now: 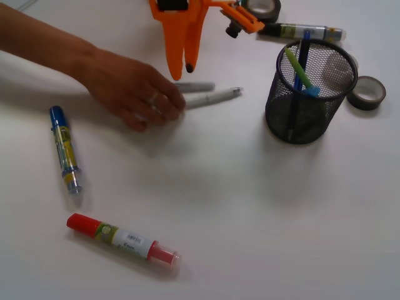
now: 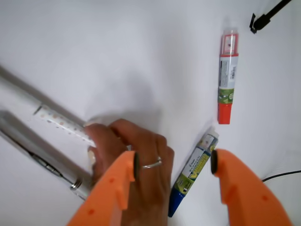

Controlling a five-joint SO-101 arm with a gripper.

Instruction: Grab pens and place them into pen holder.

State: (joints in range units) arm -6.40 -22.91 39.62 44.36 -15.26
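Observation:
Two pens lie side by side on the white table: a silver one [image 1: 195,87] [image 2: 37,146] and a white dotted one [image 1: 215,97] [image 2: 61,123]. A person's hand [image 1: 128,90] [image 2: 136,174] rests on their ends. My orange gripper [image 1: 183,69] [image 2: 174,164] hangs open just above and behind them, empty. In the wrist view the hand sits partly between the jaws. The black mesh pen holder [image 1: 309,109] stands at the right with a green pen [image 1: 294,65], a dark blue pen [image 1: 304,56] and a light blue one [image 1: 310,89] inside.
A blue-capped yellow marker [image 1: 64,149] [image 2: 193,174] lies at the left and a red-capped marker [image 1: 122,239] [image 2: 227,80] in front. Another marker [image 1: 300,31] lies behind the holder. Tape rolls sit at the top [image 1: 262,7] and right [image 1: 367,92].

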